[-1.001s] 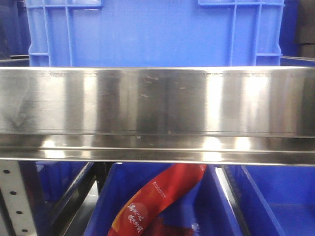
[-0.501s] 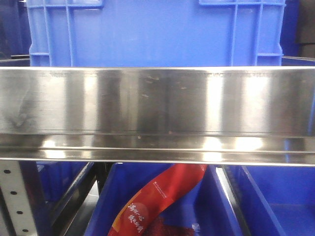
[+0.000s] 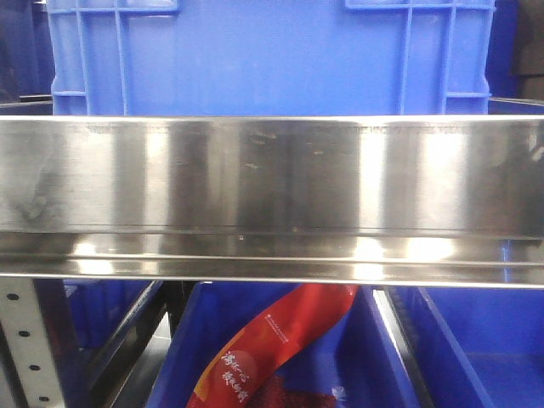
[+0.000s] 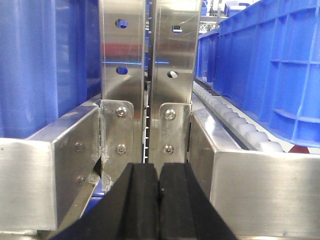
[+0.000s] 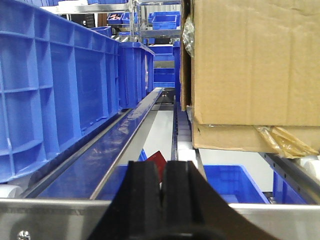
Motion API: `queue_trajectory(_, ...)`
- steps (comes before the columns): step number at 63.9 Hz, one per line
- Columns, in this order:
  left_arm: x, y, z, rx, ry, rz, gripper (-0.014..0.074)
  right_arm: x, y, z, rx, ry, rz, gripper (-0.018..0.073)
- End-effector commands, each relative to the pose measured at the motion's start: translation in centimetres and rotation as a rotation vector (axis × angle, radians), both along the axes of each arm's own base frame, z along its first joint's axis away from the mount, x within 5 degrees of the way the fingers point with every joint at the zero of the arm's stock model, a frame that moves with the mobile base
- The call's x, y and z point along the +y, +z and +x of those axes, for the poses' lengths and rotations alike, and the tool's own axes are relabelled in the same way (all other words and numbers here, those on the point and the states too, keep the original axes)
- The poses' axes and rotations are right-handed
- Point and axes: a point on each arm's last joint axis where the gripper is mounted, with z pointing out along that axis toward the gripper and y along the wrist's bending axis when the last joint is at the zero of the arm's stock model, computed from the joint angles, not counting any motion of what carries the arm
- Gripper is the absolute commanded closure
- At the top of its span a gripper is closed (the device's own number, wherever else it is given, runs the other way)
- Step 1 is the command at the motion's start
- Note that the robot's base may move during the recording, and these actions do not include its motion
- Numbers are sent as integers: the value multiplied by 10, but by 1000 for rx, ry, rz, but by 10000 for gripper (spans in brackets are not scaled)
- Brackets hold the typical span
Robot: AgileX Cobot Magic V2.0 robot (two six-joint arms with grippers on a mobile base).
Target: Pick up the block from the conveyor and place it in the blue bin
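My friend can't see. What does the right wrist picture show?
The closed black claw points down a long aisle. Big blue plastic crates line the left side, and a brown cardboard box sits on rollers on the right, above an open blue bin.

You're prob. in a warehouse/stockroom. Steel shelving [image 3: 272, 195], roller tracks [image 4: 235, 120], rows of blue bins [image 5: 55, 85] w/ a cardboard box [image 5: 255, 65].

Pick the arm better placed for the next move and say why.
Right, tentatively. The right gripper faces an open lane between blue crates and a cardboard box, with a blue bin below. The left gripper faces steel uprights close ahead. Both are shut; no block shows.
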Motion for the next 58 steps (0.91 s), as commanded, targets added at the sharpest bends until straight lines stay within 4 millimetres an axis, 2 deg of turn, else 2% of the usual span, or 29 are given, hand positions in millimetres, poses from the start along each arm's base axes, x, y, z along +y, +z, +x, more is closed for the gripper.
queue_trajectory(1,0,2,0,-21,5,-10,708,0,1,0,-17,-6,4,721)
queue_trajectory(58,0,2,0,-21,5,-10,708,0,1,0,-17,-6,4,721)
